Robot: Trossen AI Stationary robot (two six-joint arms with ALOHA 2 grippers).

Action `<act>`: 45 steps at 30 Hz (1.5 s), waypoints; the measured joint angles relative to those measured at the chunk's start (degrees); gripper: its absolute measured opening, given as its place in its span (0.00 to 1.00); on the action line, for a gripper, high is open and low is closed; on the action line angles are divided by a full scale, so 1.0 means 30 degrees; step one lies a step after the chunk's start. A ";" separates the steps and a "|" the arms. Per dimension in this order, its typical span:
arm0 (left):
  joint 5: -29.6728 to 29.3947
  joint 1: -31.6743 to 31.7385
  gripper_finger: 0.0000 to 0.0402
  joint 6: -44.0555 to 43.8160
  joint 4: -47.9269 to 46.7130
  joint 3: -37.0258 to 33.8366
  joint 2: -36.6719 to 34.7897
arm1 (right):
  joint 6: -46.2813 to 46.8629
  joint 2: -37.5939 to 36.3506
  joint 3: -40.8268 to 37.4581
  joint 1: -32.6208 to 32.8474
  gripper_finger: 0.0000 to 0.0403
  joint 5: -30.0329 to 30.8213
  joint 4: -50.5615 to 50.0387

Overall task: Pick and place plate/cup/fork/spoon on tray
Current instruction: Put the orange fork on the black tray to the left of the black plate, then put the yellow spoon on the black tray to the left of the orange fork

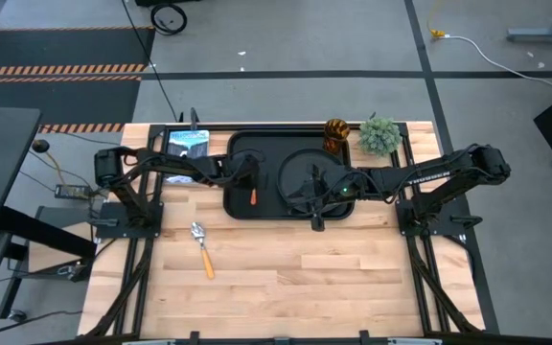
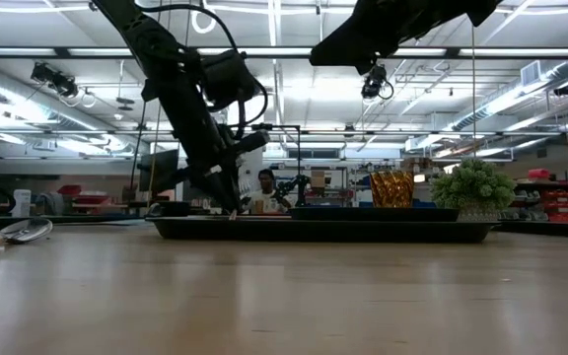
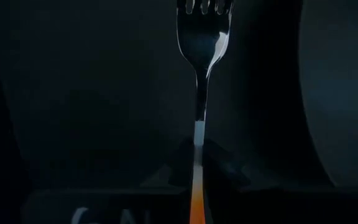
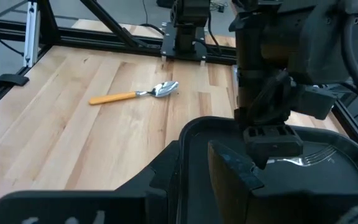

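Note:
The black tray point(image 1: 241, 144) lies at the table's far middle, with the round black plate point(image 1: 293, 165) in its right half. The amber cup point(image 1: 336, 134) stands at the tray's far right corner. The fork point(image 3: 202, 43), with silver tines and an orange handle point(image 1: 253, 197), is in the tray's left half under my left gripper point(image 1: 248, 180), which is shut on it. The spoon point(image 1: 200, 247) lies on the bare wood nearer the front, bowl toward the tray. My right gripper point(image 1: 316, 196) hovers open above the plate, well clear of it. My left gripper pinches the fork between its two fingers where the metal neck meets the orange handle point(image 3: 198, 140). The fingers come from above, pointing down, and lie across the fork. The fork is level along the tray floor, tines point(image 4: 312, 159) away from the handle; whether it rests or hangs just above, I cannot tell.
A small green plant point(image 1: 379, 134) stands just right of the cup at the far edge. A blue and white object point(image 1: 188, 144) lies left of the tray. Bare wood spreads over the table's near half around the spoon point(image 4: 138, 93).

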 joint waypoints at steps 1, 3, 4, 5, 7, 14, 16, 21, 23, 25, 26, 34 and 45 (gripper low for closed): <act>-0.0022 0.0013 0.09 -0.0007 -0.0031 0.0000 0.0000 | 0.0000 0.0000 0.0000 0.0000 0.22 0.0000 -0.0007; -0.0022 0.0013 0.10 -0.0002 -0.0194 0.0000 0.0000 | 0.0000 0.0000 0.0000 0.0000 0.22 0.0000 -0.0005; -0.0022 0.0013 0.10 0.0160 -0.0243 0.0000 0.0000 | 0.0004 0.0000 0.0000 0.0000 0.22 0.0000 -0.0007; -0.0015 0.0013 0.10 0.0279 -0.0257 0.0000 0.0000 | 0.0000 0.0000 0.0000 0.0000 0.22 0.0000 -0.0007; -0.0014 0.0010 0.10 0.0317 -0.0292 0.0000 0.0000 | -0.0007 0.0000 0.0000 0.0000 0.22 0.0000 -0.0007; -0.0015 0.0006 0.10 0.0289 -0.0410 0.0000 0.0000 | -0.0022 0.0000 0.0000 0.0000 0.22 0.0007 -0.0007; -0.0015 0.0006 0.10 0.0291 -0.0410 0.0000 0.0000 | -0.0022 0.0000 0.0000 0.0000 0.22 0.0001 -0.0007; -0.0128 0.0006 0.15 0.0299 -0.0410 0.0000 -0.0007 | -0.0029 0.0000 0.0000 0.0000 0.22 0.0007 -0.0004; -0.0158 0.0006 0.18 0.0299 -0.0410 0.0000 -0.0007 | -0.0030 0.0000 0.0000 0.0000 0.22 0.0007 -0.0007; -0.0160 0.0006 0.22 0.0299 -0.0410 0.0000 -0.0007 | -0.0029 0.0000 0.0000 0.0000 0.22 0.0007 -0.0007; -0.0160 0.0006 0.24 0.0303 -0.0407 0.0000 -0.0007 | -0.0029 0.0000 0.0000 0.0000 0.22 0.0007 -0.0007; 0.3369 0.0460 0.31 0.3014 -0.0506 0.0000 -0.0486 | -0.0073 0.0000 -0.0007 0.0000 0.22 0.0007 -0.0172; 0.8364 -0.3331 0.31 0.5466 -0.0650 0.0000 -0.2841 | -0.0385 0.0000 -0.0018 -0.0004 0.22 0.0026 -0.0979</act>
